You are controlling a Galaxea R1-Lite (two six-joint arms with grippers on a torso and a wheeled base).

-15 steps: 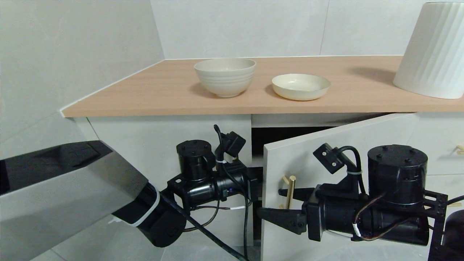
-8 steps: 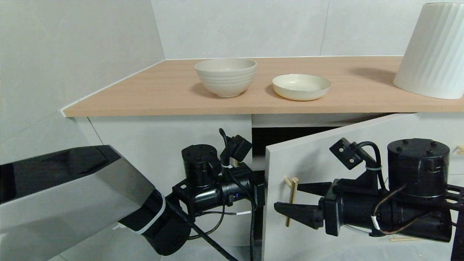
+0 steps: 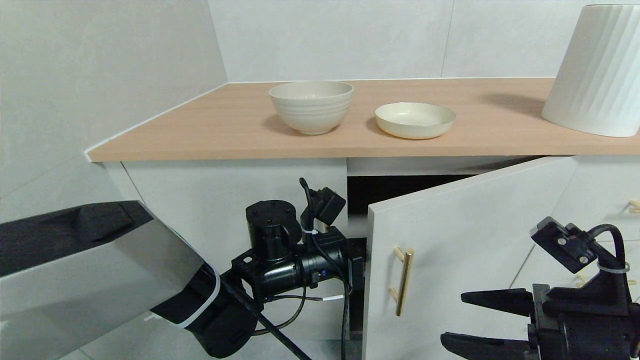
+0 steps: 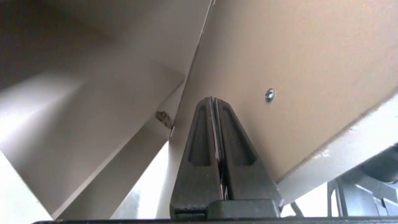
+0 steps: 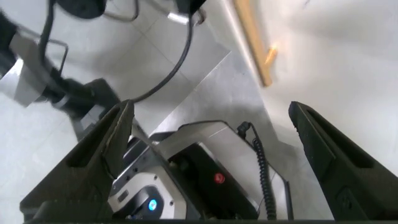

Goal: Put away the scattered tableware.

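- Black and silver, my left arm (image 3: 280, 260) sits low on the left, under the counter. Its wrist points at the dark gap beside the open cabinet door.
- At its end, my left gripper (image 4: 213, 106) has its fingers pressed flat together with nothing between them. The tip is right by the inner face of the cabinet door (image 4: 298, 68), near a small screw (image 4: 268, 95). I cannot tell whether it touches the panel.
- Above, the wooden counter (image 3: 210, 135) runs from the tiled corner across to the right.
- On it stands the bowl (image 3: 311, 106), cream with faint ridges, upright, left of centre and a little back from the front edge.
- Just beside it on the right, but apart from it, lies the shallow dish (image 3: 415, 119). It is the same cream colour and also upright.
- Below them the white cabinet door (image 3: 465, 225) stands partly swung out, with a dark opening behind its top edge.
- A brass bar handle (image 3: 402, 281) is mounted upright near the door's free edge. From my right wrist camera it shows as a slanted gold bar (image 5: 252, 40) against the white panel.
- My right gripper (image 3: 452, 318) hangs low on the right in front of the door, well clear of the handle. Its fingers are spread wide and it holds nothing. The wrist view shows the same wide gap (image 5: 211, 109).
- At the far right end of the counter stands a tall ribbed white shade (image 3: 595, 70).
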